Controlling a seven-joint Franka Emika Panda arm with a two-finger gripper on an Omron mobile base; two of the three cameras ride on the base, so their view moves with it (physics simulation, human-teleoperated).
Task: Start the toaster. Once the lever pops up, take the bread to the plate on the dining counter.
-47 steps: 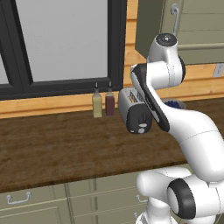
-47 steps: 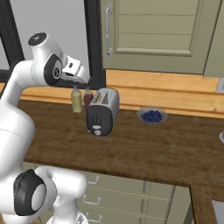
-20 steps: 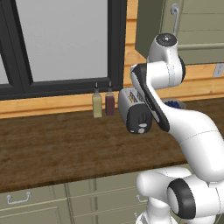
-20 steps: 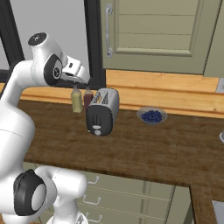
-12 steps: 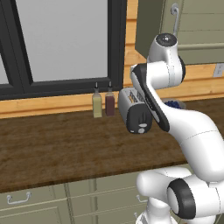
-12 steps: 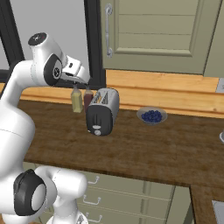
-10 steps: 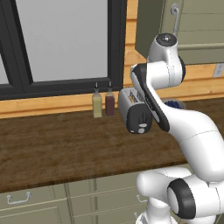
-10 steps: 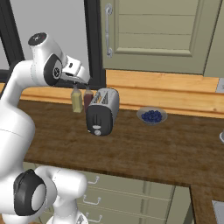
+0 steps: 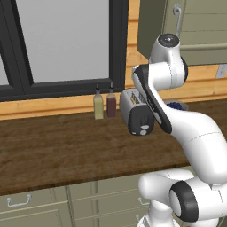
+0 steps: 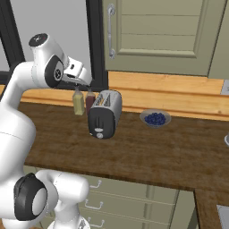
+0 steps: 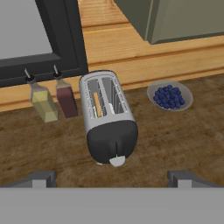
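Yellow bottle [image 11: 42, 104] far left | dark-red bottle [image 11: 67, 100] beside it | toaster [image 11: 108, 122] centre on wood counter [image 11: 175, 140], bread [image 11: 96, 104] edge-up in its left slot, no legible markings | blueberry bowl [image 11: 170, 96] right | my gripper [image 11: 112, 178] above toaster, fingers [image 11: 40, 178] spread wide, gripping nothing

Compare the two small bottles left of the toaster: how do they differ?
The yellow bottle holds pale yellow-green liquid; the dark red bottle holds deep maroon. The yellow bottle stands farther from the toaster, while the dark red bottle is right beside it. In the hand view the yellow one looks slightly broader. Both stand upright on the wood counter against the back ledge, with thin dark spouts.
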